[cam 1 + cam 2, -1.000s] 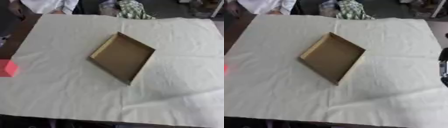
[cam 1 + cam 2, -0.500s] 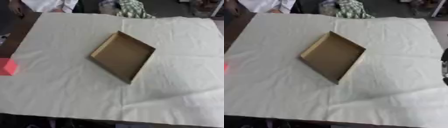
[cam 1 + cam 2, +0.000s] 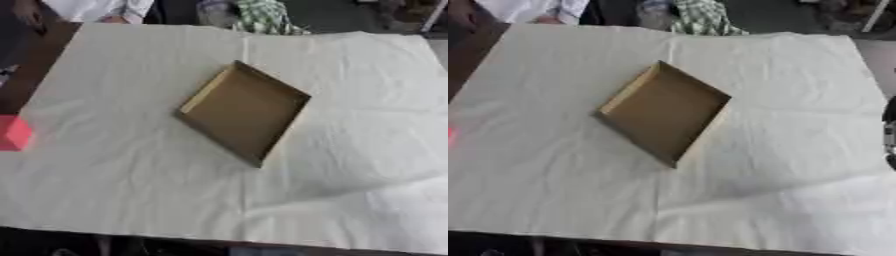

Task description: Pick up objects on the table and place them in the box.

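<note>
Empty cardboard box point(image 3: 243, 111) sat askew mid-cloth. Red block point(image 3: 14, 132) lay at 9 o'clock, at the table's left edge. Dark part of the right arm at 3 o'clock; neither hand visible, fingers: cannot tell. Risk: a reach might nudge the block off the edge.

Only a sliver of the robot's right arm point(image 3: 890, 132) showed, well to the right of the brown box point(image 3: 662, 112) at the picture's edge: a dark, mostly black vertical form with a paler, silvery patch midway down.
</note>
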